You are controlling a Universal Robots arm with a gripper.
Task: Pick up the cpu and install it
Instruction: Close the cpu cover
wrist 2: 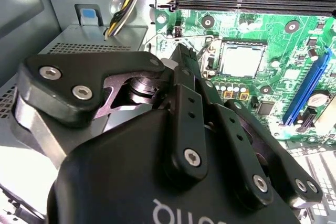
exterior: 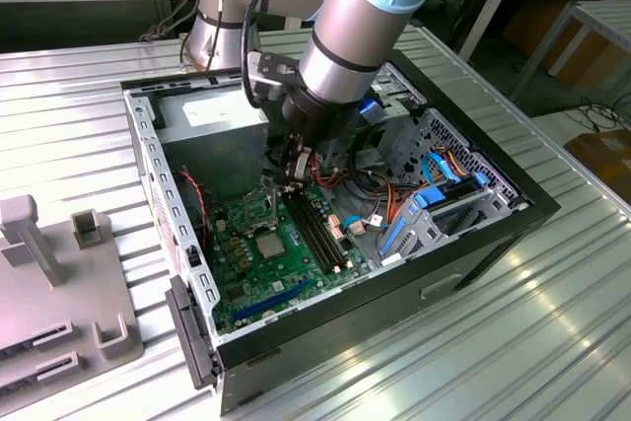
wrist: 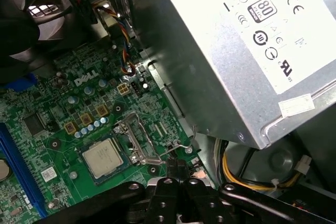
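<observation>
Exterior view: the arm's wrist (exterior: 325, 96) covers the gripper (exterior: 288, 176), so the set of its fingers cannot be told; the arm's upper part is cut by the picture's edge. The cpu (exterior: 271, 244) is too small there to show detail. Second wrist view: the gripper body (wrist 2: 173, 145) hides much of the motherboard (wrist 2: 283, 40). First wrist view: the power supply (wrist: 226, 51) runs off the edge and covers the case behind it; the fan (wrist: 26, 19) is cropped.
</observation>
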